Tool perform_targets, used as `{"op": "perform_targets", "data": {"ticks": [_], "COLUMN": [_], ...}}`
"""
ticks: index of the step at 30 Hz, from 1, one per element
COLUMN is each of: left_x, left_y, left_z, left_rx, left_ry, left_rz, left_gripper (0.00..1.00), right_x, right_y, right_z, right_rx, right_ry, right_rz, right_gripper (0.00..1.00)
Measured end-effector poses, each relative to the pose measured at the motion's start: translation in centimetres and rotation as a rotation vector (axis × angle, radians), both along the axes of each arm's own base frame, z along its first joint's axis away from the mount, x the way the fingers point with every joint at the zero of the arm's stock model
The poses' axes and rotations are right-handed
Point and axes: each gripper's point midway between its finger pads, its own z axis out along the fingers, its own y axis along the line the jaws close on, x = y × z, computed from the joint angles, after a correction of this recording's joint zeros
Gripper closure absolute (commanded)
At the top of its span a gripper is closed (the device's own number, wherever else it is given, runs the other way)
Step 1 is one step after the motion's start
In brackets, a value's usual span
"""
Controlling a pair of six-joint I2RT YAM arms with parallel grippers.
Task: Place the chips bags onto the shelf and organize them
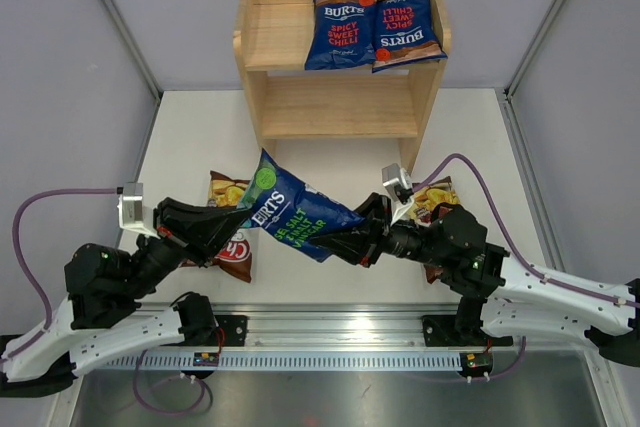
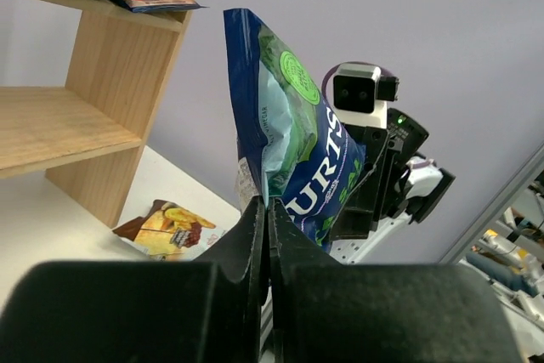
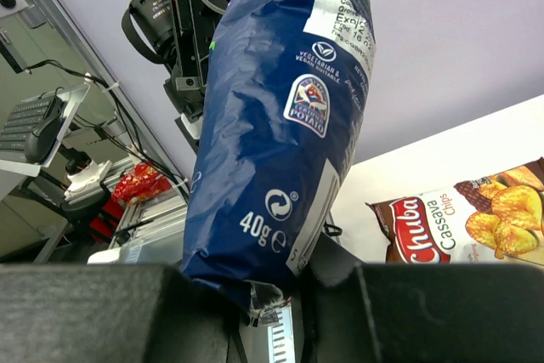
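The green-cornered sea salt Burts bag [image 1: 295,209] hangs above the table between my two grippers. My left gripper [image 1: 245,217] is shut on its left edge, also seen in the left wrist view [image 2: 270,210] with the bag [image 2: 293,142] rising from the tips. My right gripper [image 1: 335,239] is shut on its other end [image 3: 272,295], the bag's back side [image 3: 280,125] filling that view. Two red-label Burts bags [image 1: 342,29] [image 1: 407,29] lie on the top tier of the wooden shelf [image 1: 340,107]. One Chuba bag [image 1: 228,192] lies under my left gripper, another [image 1: 438,195] under my right arm.
The shelf's lower tier [image 2: 51,125] is bare wood. A metal rail [image 1: 340,347] runs along the near table edge by the arm bases. Purple cables [image 1: 50,197] loop off both arms. Grey walls enclose the table.
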Motion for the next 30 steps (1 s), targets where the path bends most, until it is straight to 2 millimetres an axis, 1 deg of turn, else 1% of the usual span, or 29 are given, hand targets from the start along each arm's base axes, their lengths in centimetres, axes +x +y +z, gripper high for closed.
{"op": "perform_targets", "data": {"ticks": [5,9,14,18,22,26,30], "left_x": [0.1,-0.5,-2.1,-4.1,-5.5,-5.8,-5.6], "left_y": [0.0,0.2,-0.4,-1.0,-1.4,-1.4,-1.3], "left_z": [-0.3,-0.7,-0.5,-0.3,-0.6,-1.5,-2.0], "left_rx": [0.061,0.134,0.204,0.221,0.246,0.293,0.333], "left_ry": [-0.025,-0.08,-0.18,-0.282,-0.352,-0.372,-0.367], "left_rz": [0.013,-0.001,-0.08,-0.173,-0.247,-0.267,-0.257], "left_gripper": [1.0,1.0,1.0,1.0,1.0,1.0,1.0], "right_x": [-0.1,-0.4,-1.4,-2.4,-3.3,-3.9,-4.1], "right_y": [0.0,-0.1,-0.8,-1.6,-2.7,-4.0,-4.5], "right_z": [-0.2,-0.2,0.4,1.4,1.4,1.1,0.9], "right_rx": [-0.031,-0.056,-0.073,-0.123,-0.176,-0.22,-0.246], "right_ry": [0.013,0.042,0.11,0.154,0.175,0.188,0.191], "right_rz": [0.004,0.018,0.062,0.102,0.123,0.125,0.128], "right_gripper": [1.0,1.0,1.0,1.0,1.0,1.0,1.0]}}
